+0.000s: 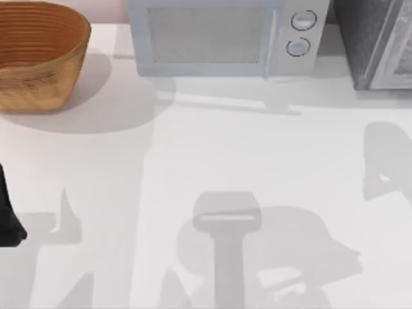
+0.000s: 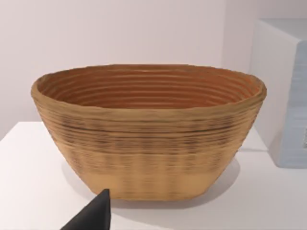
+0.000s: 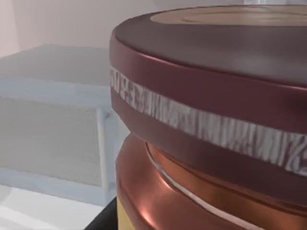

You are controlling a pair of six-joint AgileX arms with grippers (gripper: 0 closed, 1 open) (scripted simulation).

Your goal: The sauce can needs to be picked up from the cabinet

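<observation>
The sauce can (image 3: 211, 120) looms very close in the right wrist view, with a dark maroon band, a pale striped ring, a coppery body below and a tan flat top. A dark sliver of my right gripper (image 3: 103, 221) sits at the can's lower edge. The cabinet (image 1: 367, 45), dark grey and speckled with a paler framed panel, stands at the table's far right corner. My left gripper (image 1: 8, 222) is parked at the table's left edge, and its dark tip (image 2: 91, 215) points toward the basket.
A large woven basket (image 1: 38, 58) (image 2: 148, 134) stands at the far left. A light grey microwave (image 1: 219, 35) (image 3: 48, 134) with two round knobs sits at the back middle, next to the cabinet. Arm shadows fall across the white tabletop (image 1: 212, 154).
</observation>
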